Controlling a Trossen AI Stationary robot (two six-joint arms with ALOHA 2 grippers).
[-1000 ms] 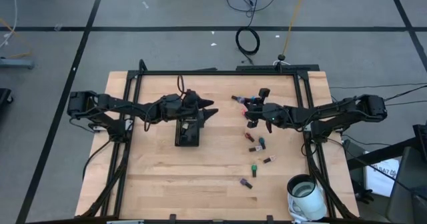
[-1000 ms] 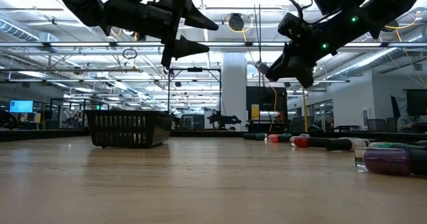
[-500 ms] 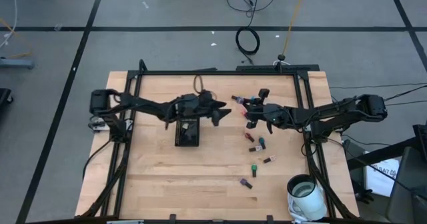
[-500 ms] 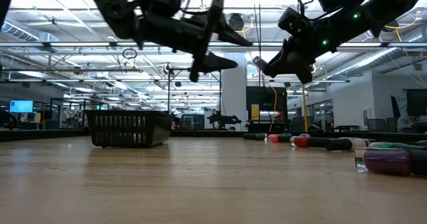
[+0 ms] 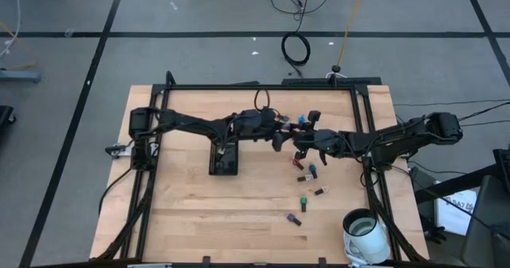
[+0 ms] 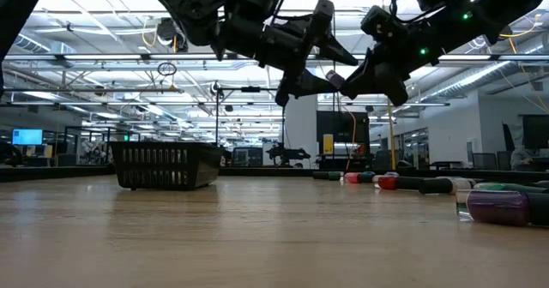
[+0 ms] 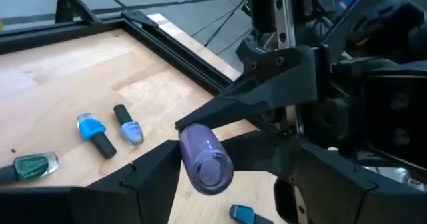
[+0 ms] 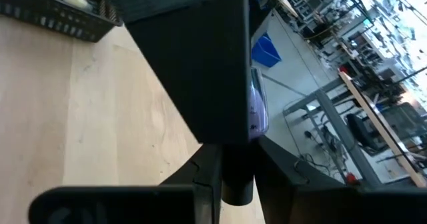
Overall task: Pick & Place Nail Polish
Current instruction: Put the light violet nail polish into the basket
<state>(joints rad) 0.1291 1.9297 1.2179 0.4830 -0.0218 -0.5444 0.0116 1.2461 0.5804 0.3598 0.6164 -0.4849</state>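
Item: right gripper (image 5: 304, 138), arm stretched level above the pale wooden table (image 5: 183, 212), fingers clamped on a small glossy lilac nail polish bottle (image 7: 205, 162) whose rounded glass base faces outward. Item: left gripper (image 5: 280, 134), arm reaching across to meet it, dark angular fingers spread apart either side of that bottle. We note further tiny dark-capped bottles (image 5: 304, 202) lying loose on the wood beneath and beyond the right gripper, and a black slotted plastic tray (image 5: 225, 159) behind the left gripper.
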